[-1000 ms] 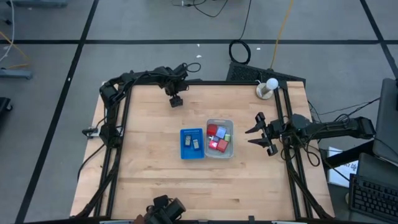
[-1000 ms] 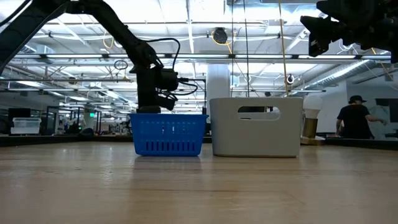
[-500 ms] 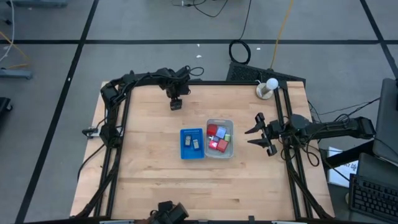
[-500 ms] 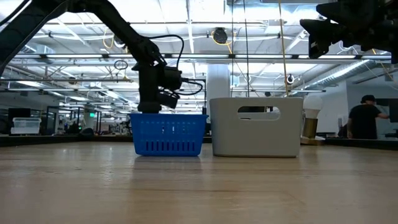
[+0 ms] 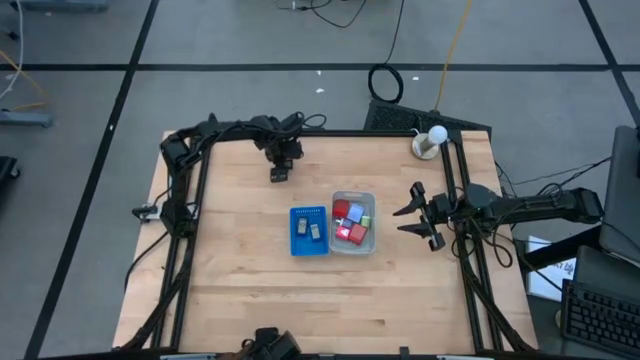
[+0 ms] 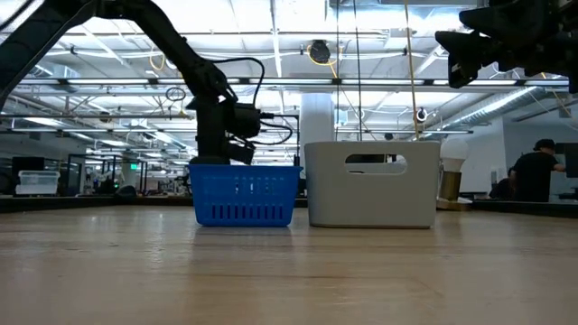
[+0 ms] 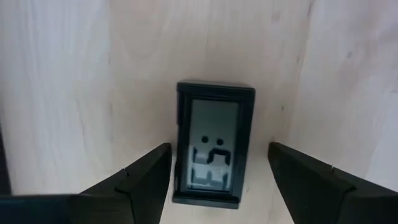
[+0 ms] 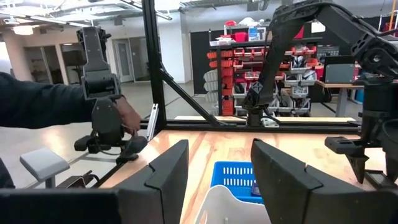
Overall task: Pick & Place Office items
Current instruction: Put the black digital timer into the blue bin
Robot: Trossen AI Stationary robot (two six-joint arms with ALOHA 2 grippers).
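A black flat rectangle with a grey display [image 7: 214, 144] lies flat on the wood. My left gripper [image 7: 217, 177] points straight down over it, open, one finger on each side of it and apart from it; it is at the table's far middle [image 5: 279, 172]. The blue ribbed tray [image 5: 309, 231] holds two small pieces. The clear tray [image 5: 352, 222] beside it holds red, pale blue and green blocks. My right gripper [image 5: 412, 214] hangs open and high at the table's right edge, holding nothing.
A white round object [image 5: 430, 141] stands at the far right corner. The frame rails [image 5: 190, 200] run along the left and right sides. A person's hand [image 8: 127, 115] is at the table's near edge. Bare wood lies near and left of the trays.
My left gripper has moved a little toward the near edge and down toward the table, rolling about its own axis, still open. A person in the room behind has walked to the right.
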